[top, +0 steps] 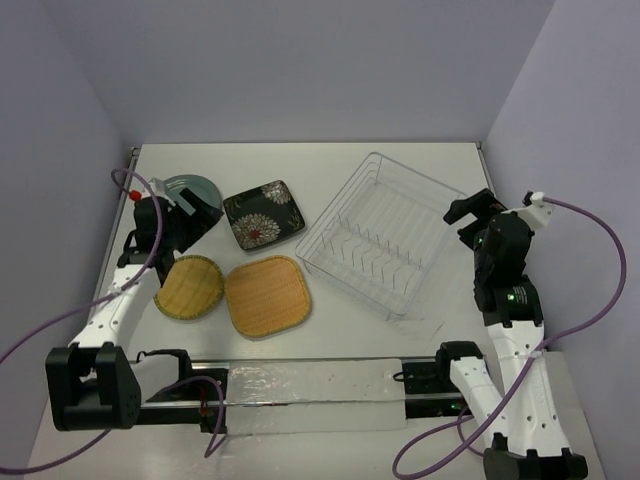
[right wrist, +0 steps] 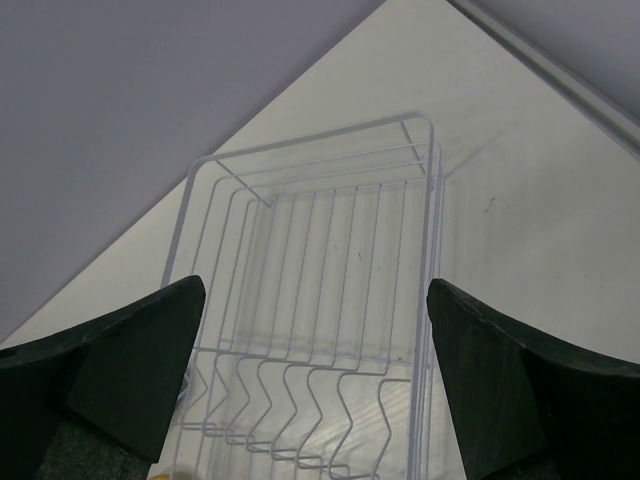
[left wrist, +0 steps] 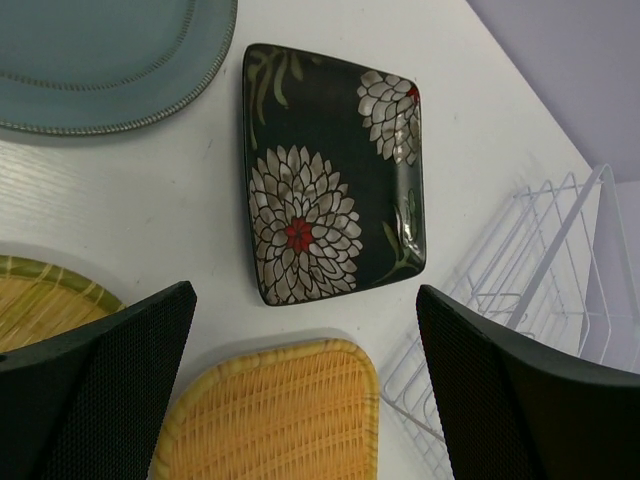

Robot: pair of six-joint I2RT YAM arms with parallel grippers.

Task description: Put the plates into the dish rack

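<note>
L tool [top: 198, 210] wide open, jaws spread, nothing gripped; it hovers over the far-left part of the table [top: 330, 165], just above the plates.

Black square plate [top: 263, 215] w/ white flowers lies flat just right of the L tool; in the L wrist view it sits framed between the two fingers, past their tips, not touching them.

Teal-grey round plate [top: 186, 185] lies at the far-left corner, partly hidden under the L arm in the top view; apart from the black plate, bare table between them.

Round yellow bamboo plate [top: 189, 287] lies nearer the arm bases, below the L tool; rounded-square tan bamboo plate [top: 267, 296] is just beside it on the right; whether their rims touch I can't tell.

Tan plate lies on the near side of the black plate, a narrow gap between.

All 4 plates lie flat on the table, outside the dish rack [top: 380, 235].

Rack sits right of centre, turned at an angle, prongs upright inside; its left corner is near the black and tan plates.

R tool [top: 462, 215] also wide open, gripping nothing; it hangs just beside the rack's right end, aimed at it; R wrist view shows the wire floor and side rail between the fingers, no contact.
</note>
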